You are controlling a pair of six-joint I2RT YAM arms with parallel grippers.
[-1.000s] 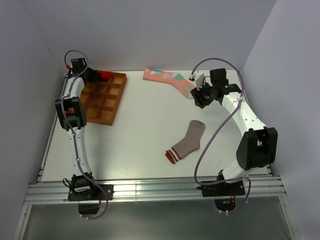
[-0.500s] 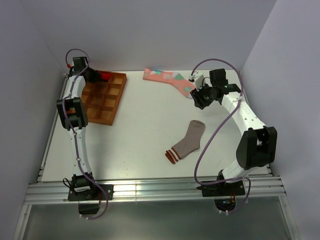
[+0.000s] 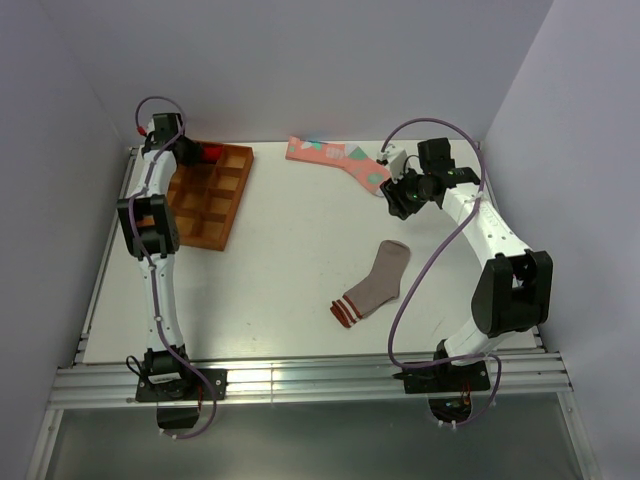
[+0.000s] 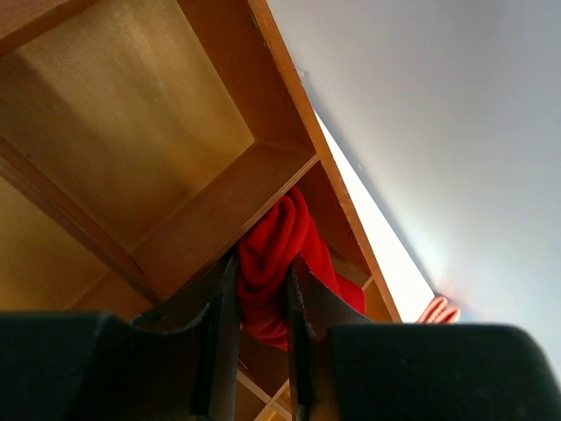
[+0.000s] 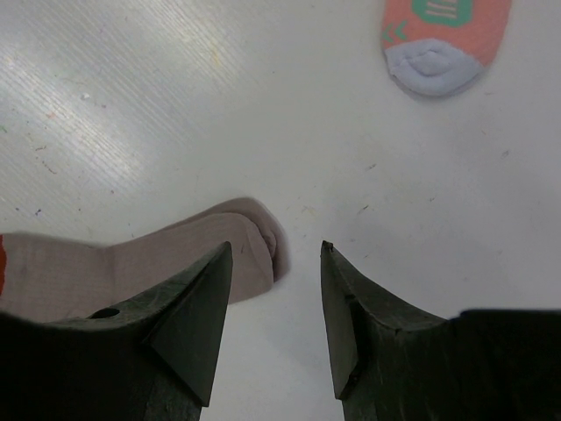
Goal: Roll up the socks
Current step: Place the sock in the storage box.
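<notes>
L gripper (image 4: 261, 263), far-left corner: fingers clamped on a bunched red fabric sock (image 4: 282, 230) at a far compartment of the brown partitioned wooden tray (image 3: 240, 198); can't tell if it's seated inside or just above. Judging by that, 1 of 3 looks rolled and is getting stowed. On the white table (image 3: 280, 250), the salmon-pink sock w/ teal & white patches (image 3: 335, 158) and the grey-brown sock w/ striped cuff (image 3: 378, 285) lie flat, unrolled, well apart. R gripper (image 5: 275, 250) hovers betw. their toes, fingers apart, holding nothing.

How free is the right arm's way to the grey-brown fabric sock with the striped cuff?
Probably yes: the right gripper stands open close beside the grey-brown sock, whose toe faces it on bare white table, with nothing lying between.
</notes>
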